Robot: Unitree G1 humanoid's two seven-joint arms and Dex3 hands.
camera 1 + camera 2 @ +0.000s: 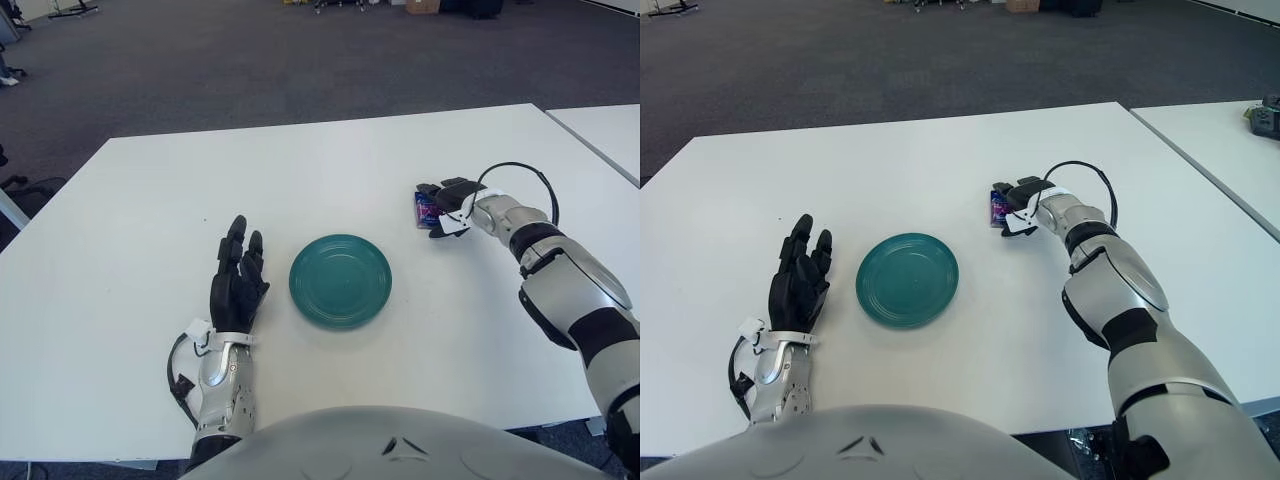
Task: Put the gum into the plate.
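A small blue and purple gum pack [424,209] lies on the white table [300,170], to the right of and beyond the plate. My right hand [436,208] reaches it from the right. The black fingers curl over its top and the thumb sits under its near side, but the hand is not yet shut on it. The pack still appears to touch the table. The round teal plate [303,290] sits at the middle front with nothing in it. My left hand [239,268] shows just left of the plate, fingers stretched out and holding nothing.
A black cable [522,168] loops above my right wrist. A second white table [610,130] stands close by on the right, across a narrow gap. Dark carpet lies beyond the far table edge. My own torso covers the bottom of the view.
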